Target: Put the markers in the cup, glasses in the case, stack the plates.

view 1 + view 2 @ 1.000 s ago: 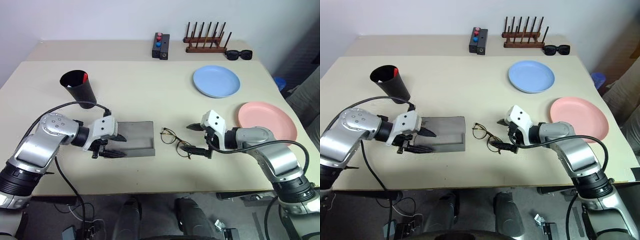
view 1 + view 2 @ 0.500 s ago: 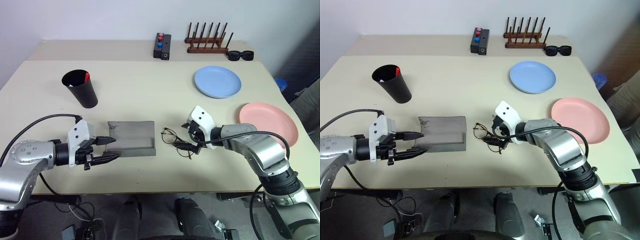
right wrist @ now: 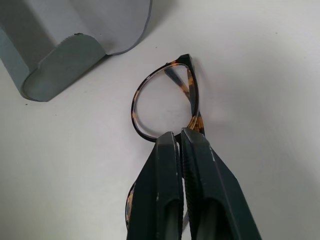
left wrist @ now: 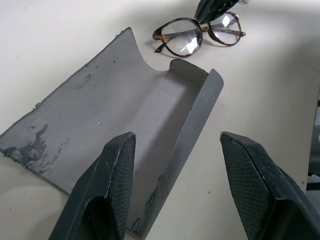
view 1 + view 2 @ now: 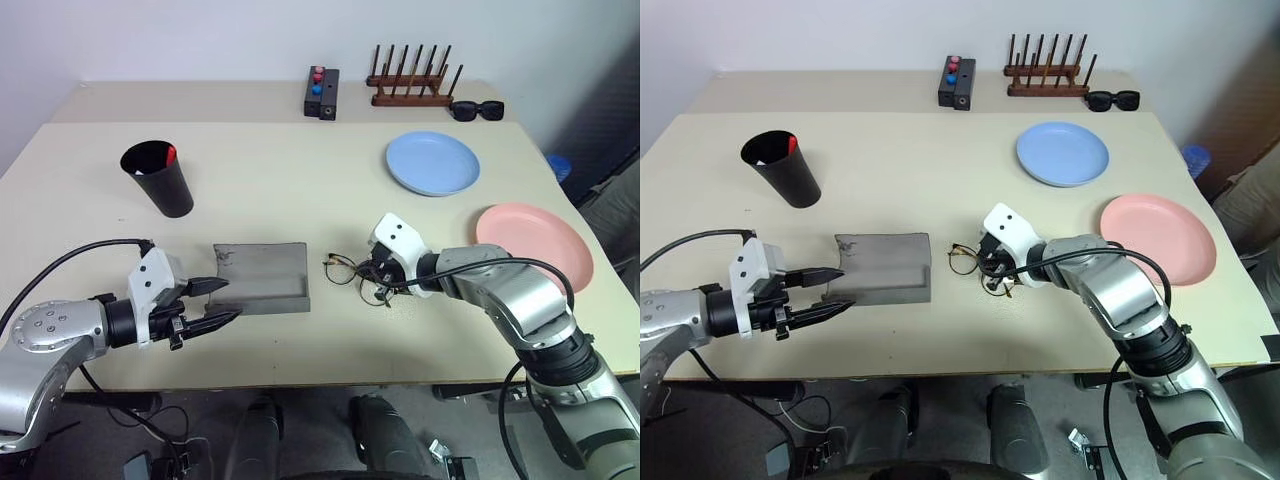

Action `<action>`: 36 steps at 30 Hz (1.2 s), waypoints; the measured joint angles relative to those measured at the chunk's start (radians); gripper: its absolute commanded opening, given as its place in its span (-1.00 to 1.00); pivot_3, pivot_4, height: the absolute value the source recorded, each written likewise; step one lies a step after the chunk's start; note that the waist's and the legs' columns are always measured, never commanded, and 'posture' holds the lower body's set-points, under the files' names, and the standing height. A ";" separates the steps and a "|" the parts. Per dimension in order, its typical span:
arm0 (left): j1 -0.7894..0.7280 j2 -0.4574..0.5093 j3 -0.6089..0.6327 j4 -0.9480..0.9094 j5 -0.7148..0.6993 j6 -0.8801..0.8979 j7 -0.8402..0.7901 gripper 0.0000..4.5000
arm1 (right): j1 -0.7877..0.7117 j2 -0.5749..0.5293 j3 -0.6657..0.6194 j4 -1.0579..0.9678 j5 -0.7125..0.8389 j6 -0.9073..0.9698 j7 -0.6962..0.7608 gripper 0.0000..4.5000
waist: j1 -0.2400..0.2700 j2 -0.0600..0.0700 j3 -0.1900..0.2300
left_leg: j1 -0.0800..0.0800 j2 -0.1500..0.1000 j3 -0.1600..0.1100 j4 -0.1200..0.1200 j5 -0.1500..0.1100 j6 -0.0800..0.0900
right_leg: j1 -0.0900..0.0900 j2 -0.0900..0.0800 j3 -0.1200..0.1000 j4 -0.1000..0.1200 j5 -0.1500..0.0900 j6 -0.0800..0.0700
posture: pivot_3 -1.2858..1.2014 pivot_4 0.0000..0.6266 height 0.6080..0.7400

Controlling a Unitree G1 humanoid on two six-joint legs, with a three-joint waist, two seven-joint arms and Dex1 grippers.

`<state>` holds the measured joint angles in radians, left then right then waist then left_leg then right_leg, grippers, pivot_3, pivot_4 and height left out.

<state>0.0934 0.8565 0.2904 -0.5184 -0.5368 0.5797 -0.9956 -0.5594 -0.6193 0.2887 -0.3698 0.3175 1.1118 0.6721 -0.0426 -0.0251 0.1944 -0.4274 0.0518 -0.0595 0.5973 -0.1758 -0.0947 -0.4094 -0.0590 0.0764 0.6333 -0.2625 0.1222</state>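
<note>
My right gripper [image 3: 180,137] is pinched onto the glasses [image 5: 352,270], which lie on the table [image 5: 300,180] just beside the open case [image 5: 262,277]. My left gripper [image 4: 175,150] hangs open near the case.

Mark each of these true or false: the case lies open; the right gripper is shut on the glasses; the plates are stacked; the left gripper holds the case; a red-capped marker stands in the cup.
1. The case lies open. True.
2. The right gripper is shut on the glasses. True: its fingers are pinched together at the frame.
3. The plates are stacked. False: the blue plate and the pink plate lie apart on the table.
4. The left gripper holds the case. False: its fingers stand open beside the case's end, with nothing between them.
5. A red-capped marker stands in the cup. True: the red tip shows at the rim.
</note>
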 measured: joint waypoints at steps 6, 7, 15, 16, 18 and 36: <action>-0.012 0.000 0.000 0.000 0.000 -0.001 0.002 0.23 | 0.000 -0.024 0.000 0.000 -0.001 -0.013 0.003 -0.99 | -0.001 0.000 0.000 | 0.000 0.000 0.000 0.000 0.000 0.000 | 0.000 0.000 0.000 0.000 0.000 0.000 | 0.03 -0.52 1.00; -0.012 0.000 0.000 0.001 0.000 -0.001 0.002 0.23 | 0.000 -0.026 0.000 0.000 -0.002 -0.015 0.004 -0.99 | -0.001 0.000 0.000 | 0.000 0.000 0.000 0.000 0.000 0.000 | 0.000 0.000 0.000 0.000 0.000 0.000 | 0.03 -0.52 1.00; -0.014 0.000 -0.006 -0.008 -0.012 -0.001 0.007 0.23 | -0.009 -0.053 0.003 -0.012 -0.010 -0.049 0.028 0.24 | -0.001 0.000 0.000 | 0.000 0.000 0.000 0.000 0.000 0.000 | -0.001 0.000 0.000 0.000 0.000 0.000 | 0.03 -0.52 1.00; -0.014 0.000 -0.013 -0.015 -0.012 -0.001 0.011 0.23 | -0.011 -0.053 0.003 -0.017 -0.011 -0.048 0.025 0.48 | -0.001 0.000 0.000 | 0.000 0.000 0.000 0.000 0.000 0.000 | 0.000 0.000 0.000 0.000 0.000 0.000 | 0.03 -0.52 1.00; -0.014 -0.006 -0.036 -0.033 -0.014 0.000 0.019 0.23 | -0.014 -0.053 0.003 -0.021 -0.011 -0.045 0.021 0.90 | -0.001 0.000 0.000 | 0.000 0.000 0.000 0.000 0.000 0.000 | 0.000 0.000 0.000 0.000 0.000 0.000 | 0.03 -0.52 1.00; -0.012 -0.019 -0.080 -0.075 -0.039 -0.002 0.066 0.23 | -0.003 -0.053 0.040 0.028 -0.079 -0.052 -0.021 -0.07 | -0.001 0.000 0.000 | 0.000 0.000 0.001 0.000 0.000 0.000 | 0.000 0.000 0.000 -0.001 0.000 0.000 | 0.03 -0.52 1.00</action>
<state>0.0812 0.8380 0.2103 -0.5936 -0.5762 0.5781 -0.9294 -0.5626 -0.6722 0.3287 -0.3420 0.2382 1.0602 0.6512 -0.0440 -0.0250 0.1944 -0.4276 0.0518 -0.0588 0.5969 -0.1760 -0.0947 -0.4099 -0.0592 0.0766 0.6325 -0.2625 0.1218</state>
